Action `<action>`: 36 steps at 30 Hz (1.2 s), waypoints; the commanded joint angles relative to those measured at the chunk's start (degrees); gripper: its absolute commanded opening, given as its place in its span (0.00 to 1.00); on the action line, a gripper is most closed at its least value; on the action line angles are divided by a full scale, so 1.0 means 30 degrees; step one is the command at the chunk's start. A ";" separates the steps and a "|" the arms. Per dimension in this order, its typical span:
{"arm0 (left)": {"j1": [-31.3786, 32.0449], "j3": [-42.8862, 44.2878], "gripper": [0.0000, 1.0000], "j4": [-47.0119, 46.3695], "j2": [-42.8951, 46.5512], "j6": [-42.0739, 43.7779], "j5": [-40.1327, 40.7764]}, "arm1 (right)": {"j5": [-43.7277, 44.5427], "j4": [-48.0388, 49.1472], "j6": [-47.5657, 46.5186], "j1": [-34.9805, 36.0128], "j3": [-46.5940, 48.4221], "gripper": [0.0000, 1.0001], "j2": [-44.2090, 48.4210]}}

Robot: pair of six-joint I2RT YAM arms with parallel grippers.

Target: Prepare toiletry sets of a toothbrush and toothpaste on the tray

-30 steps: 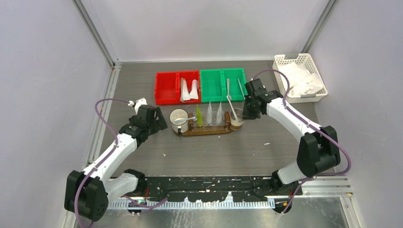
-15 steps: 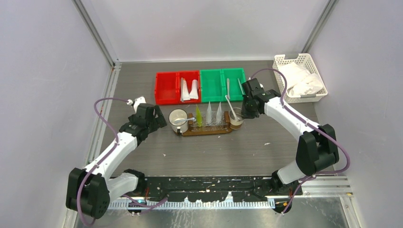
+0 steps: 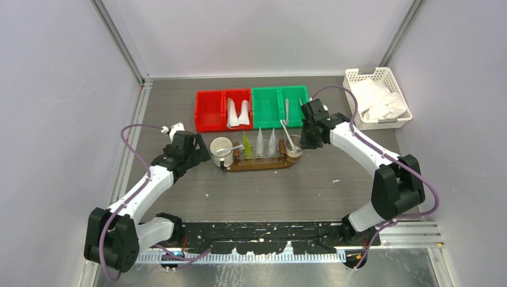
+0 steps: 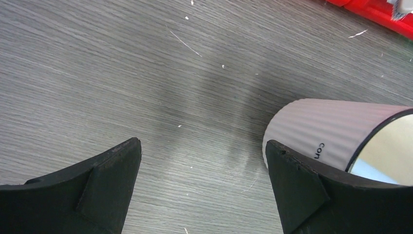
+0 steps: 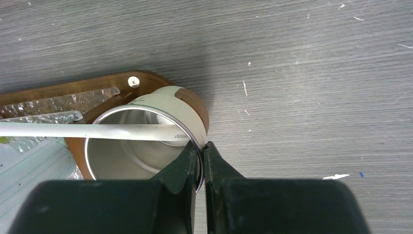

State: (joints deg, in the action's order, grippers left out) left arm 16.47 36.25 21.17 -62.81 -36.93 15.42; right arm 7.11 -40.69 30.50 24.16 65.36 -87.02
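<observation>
My L gripper (image 4: 202,144) is wide open with nothing in it. It hangs low over the table, and the L cup (image 4: 316,126) is just off its right finger, at about 3 o'clock in the wrist view. From the top cam that cup sits at the 9 o'clock end of the tray (image 3: 263,165). Can't tell if it's on the wood or just touching it.

Along the tray, L to R: a yellow-green tube (image 3: 247,145), then two whitish tubes (image 3: 260,140). All three are upright with tips up. I'd guess they're light and squishy, so grab mid-body w/ a soft pinch, not the thin tip.

At the 3 o'clock end is the R cup (image 5: 168,100) w/ a toothbrush (image 5: 97,130) in it, leaning out toward 11 o'clock. The brush looks light, stiff and prob slick. It's loose in there, so it'll swing if the cup jerks. Best hold is mid-handle, across the flat.

My R gripper (image 5: 201,153) is closed down on that cup's rim, wall pinched between the fingers. It's a rigid cup, but a thin rim hold can pivot, so go slow imo.

Vs a sec ago, the R gripper, R cup and tray have all slid a bit toward 9 o'clock, and the tubes and L cup went with them. The L arm has barely moved and the L gripper is still open. The brush leans the same way.
</observation>
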 commanded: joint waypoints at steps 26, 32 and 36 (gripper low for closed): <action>-0.0099 0.0206 1.00 -0.0165 0.1087 0.0369 -0.0094 | -0.0140 0.0086 0.0290 0.0608 0.0156 0.33 0.0297; -0.0107 0.0422 1.00 0.0050 0.1170 0.0468 -0.0022 | 0.0072 -0.0058 0.0285 0.0606 0.0206 0.38 0.0447; -0.0099 0.0534 1.00 0.0356 0.1481 0.0568 0.0208 | 0.0341 -0.0148 0.0248 0.0548 0.0269 0.42 0.0730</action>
State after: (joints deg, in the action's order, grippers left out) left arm 16.47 36.18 21.63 -60.60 -36.53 15.18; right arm 6.55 -40.86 31.24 25.74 65.36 -87.35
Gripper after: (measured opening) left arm 0.996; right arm 0.407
